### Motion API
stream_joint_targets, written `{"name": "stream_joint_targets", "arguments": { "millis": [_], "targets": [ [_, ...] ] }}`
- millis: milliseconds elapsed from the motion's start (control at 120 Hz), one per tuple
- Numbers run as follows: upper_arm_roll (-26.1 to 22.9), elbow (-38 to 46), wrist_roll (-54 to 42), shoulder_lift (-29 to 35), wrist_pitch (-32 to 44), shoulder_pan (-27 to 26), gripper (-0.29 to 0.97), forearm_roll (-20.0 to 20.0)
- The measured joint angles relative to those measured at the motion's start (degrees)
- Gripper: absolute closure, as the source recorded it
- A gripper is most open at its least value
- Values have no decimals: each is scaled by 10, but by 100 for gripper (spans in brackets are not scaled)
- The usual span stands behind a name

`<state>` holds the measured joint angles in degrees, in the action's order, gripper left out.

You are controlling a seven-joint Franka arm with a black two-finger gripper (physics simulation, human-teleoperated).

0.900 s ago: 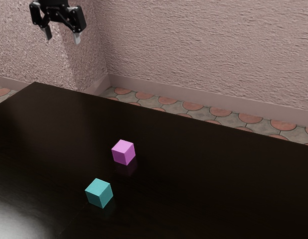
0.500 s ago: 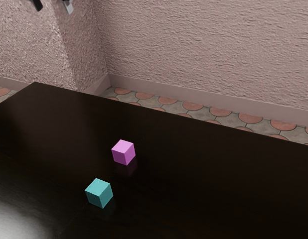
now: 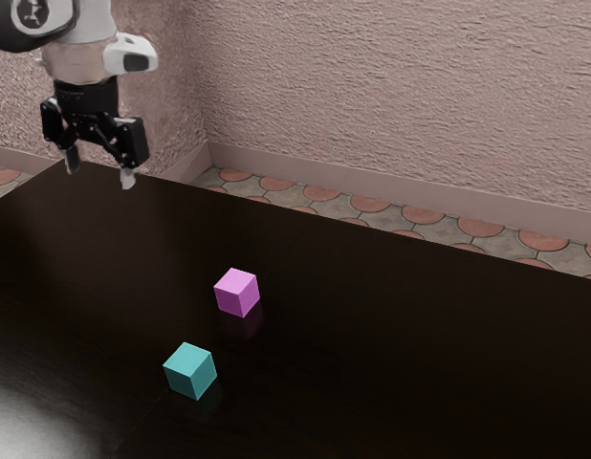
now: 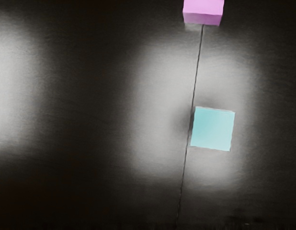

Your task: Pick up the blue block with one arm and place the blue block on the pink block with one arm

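Gripper (image 3: pixel 99 172) hangs high over the table's (image 3: pixel 420 373) far corner at the exterior view's left, fingers spread wide w/ nothing btwn them, so an empty hand. Blue block (image 3: pixel 190 369) sits flat on the table, well apart from the jaws: down & toward the exterior view's right from the hand, nearer the cam. Pink block (image 3: pixel 237 292) is just beyond it, near but not touching, w/ a clear gap btwn the two. Wrist view looks down on the blue block (image 4: pixel 212 128), not centred under the hand, w/ the pink block (image 4: pixel 203 12) further out past it. It's a cube, so no long axis and either pair of faces works. Its sides look a touch skewed vs the cam, so prob a small wrist turn will square the fingers. Step in hand, I'd say: approach, grasp not yet begun. Next call: travel across & down till the blue block sits under the jaws, then drop.
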<state>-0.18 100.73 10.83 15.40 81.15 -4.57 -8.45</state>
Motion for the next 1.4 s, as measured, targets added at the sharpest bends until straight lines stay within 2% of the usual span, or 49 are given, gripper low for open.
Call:
{"name": "stream_joint_targets", "arguments": {
  "millis": [42, 83, 158, 275, 342, 450, 642, 925, 1158, 1400],
  "targets": [
    [5, 52, 3, 20, 10, 7, 0, 7],
    [15, 79, 8, 14, 25, 11, 0, 19],
    [21, 155, 10, -5, 100, 14, 0, 34],
    [24, 205, 9, -103, 233, 14, 0, 51],
    [25, 227, 8, -134, 299, 14, 0, 60],
    [25, 319, -11, -114, 400, 13, 0, 65],
    [17, 388, -74, -83, 514, 15, 0, 67],
    [4, 425, -154, -109, 597, 14, 0, 104],
    [4, 425, -196, -140, 625, 14, 0, 119],
    [6, 445, -223, -135, 635, 13, 0, 139]
  ]
}}
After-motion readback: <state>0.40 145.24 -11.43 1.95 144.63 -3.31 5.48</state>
